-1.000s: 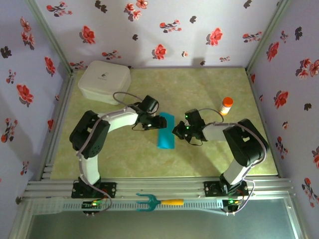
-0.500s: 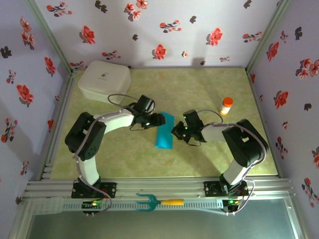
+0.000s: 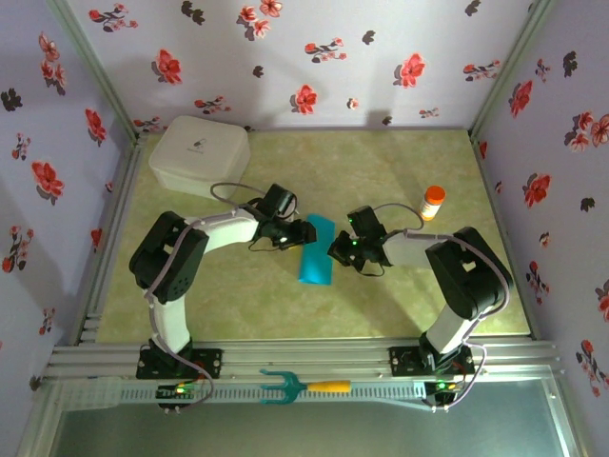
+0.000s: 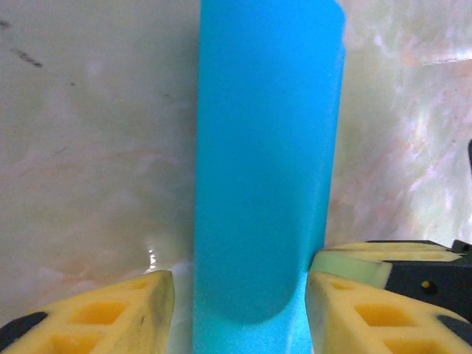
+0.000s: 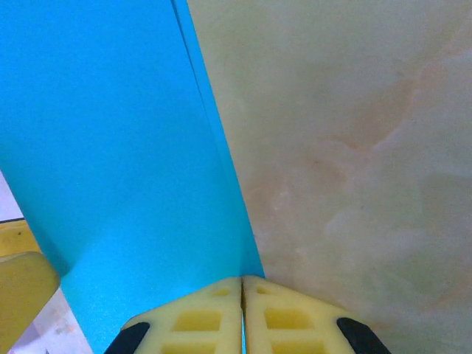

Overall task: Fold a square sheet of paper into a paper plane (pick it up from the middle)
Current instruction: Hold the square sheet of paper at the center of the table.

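So the square sheet of paper (image 3: pixel 315 250) lies in the middle of the table (image 3: pixel 381 305) as a narrow teal strip, doubled over lengthwise by the look of it, with both arms reaching in. The right gripper (image 3: pixel 335 251) sits at its right edge with fingers pressed together. Its wrist view puts the paper's edge right at that seam, so I read it as pinching the layers to hold the fold. The left gripper (image 3: pixel 304 231) is at the far left corner, half open. Its wrist view shows the fingers (image 4: pixel 110 313) straddling the strip, top layer bowed up, not flat. My guess is it's lined up to crease. The overhead misses all that but does show the pill bottle (image 3: pixel 433 202) and white box (image 3: pixel 199 157) well apart.
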You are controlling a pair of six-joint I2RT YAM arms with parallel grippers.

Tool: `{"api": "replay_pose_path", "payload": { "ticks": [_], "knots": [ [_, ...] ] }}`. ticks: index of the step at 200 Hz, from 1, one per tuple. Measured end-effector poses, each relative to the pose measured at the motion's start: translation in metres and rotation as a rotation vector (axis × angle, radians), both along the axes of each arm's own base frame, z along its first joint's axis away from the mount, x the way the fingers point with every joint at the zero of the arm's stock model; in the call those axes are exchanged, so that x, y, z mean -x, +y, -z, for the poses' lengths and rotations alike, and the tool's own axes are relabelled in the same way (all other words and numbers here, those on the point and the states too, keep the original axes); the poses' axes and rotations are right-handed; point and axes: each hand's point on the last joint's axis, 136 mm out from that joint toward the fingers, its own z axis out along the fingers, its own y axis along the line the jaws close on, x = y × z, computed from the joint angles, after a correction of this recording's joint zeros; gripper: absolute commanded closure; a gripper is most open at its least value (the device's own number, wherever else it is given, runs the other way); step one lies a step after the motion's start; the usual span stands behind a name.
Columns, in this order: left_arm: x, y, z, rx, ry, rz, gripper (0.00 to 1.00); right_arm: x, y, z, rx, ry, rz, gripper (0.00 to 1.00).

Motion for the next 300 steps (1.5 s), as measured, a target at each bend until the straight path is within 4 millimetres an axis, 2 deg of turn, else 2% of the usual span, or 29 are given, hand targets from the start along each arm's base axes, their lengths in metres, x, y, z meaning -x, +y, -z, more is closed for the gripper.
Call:
{"api": "replay_pose_path", "payload": {
  "ticks": [28,49,80,190,222,258,300],
  "knots": [
    [0.000,-0.002,-0.002,0.014,0.000,0.008,0.54,0.000,0.000,0.000,0.002,0.001,-0.002,0.89],
    [0.002,-0.003,-0.001,0.016,0.004,0.014,0.48,0.000,0.000,0.000,0.003,0.002,-0.002,0.89],
    [0.003,-0.003,0.003,0.011,0.012,0.018,0.46,0.000,0.000,0.000,0.004,0.000,-0.005,0.89],
    [0.006,-0.002,0.007,0.006,0.016,0.022,0.53,0.001,-0.001,-0.001,0.027,0.001,-0.025,0.87],
    [0.006,-0.001,0.007,0.006,0.016,0.021,0.54,-0.001,0.000,-0.002,0.019,-0.008,-0.030,0.79],
    [0.006,-0.002,0.007,0.002,0.016,0.022,0.55,-0.006,0.003,-0.017,0.000,-0.062,-0.044,0.63],
    [0.007,0.001,0.010,-0.012,0.021,0.017,0.55,-0.013,-0.010,-0.050,0.034,-0.176,-0.028,0.61]
  ]
}}
